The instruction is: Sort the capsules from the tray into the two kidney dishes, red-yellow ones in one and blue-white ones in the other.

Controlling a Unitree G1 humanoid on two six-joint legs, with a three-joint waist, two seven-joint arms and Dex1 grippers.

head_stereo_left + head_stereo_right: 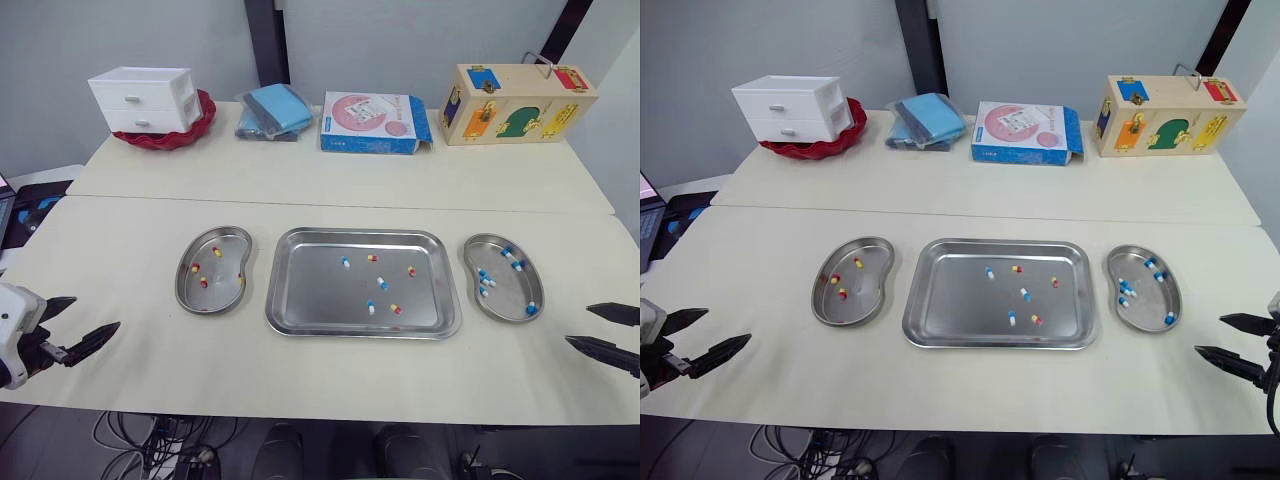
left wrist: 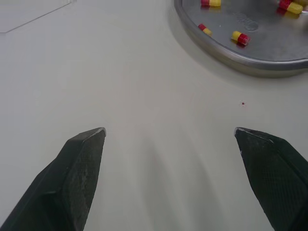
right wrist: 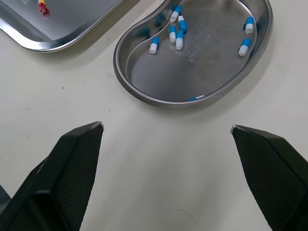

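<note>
A steel tray (image 1: pixel 300 300) lies mid-table with several loose capsules, red-yellow (image 1: pixel 396 309) and blue-white (image 1: pixel 382 284) mixed. The left kidney dish (image 1: pixel 228 290) holds several red-yellow capsules (image 2: pixel 240 37). The right kidney dish (image 1: pixel 480 312) holds several blue-white capsules (image 3: pixel 176 37). My left gripper (image 1: pixel 78 325) is open near the table's front left edge, well left of its dish. My right gripper (image 1: pixel 600 328) is open at the front right, just right of its dish. Both are empty.
Along the far side stand a white drawer unit (image 1: pixel 143 99) on a red dish, folded blue cloth (image 1: pixel 274 110), a blue-pink box (image 1: pixel 372 122) and a wooden latch box (image 1: pixel 515 103). A seam (image 1: pixel 340 205) crosses the tabletop behind the tray.
</note>
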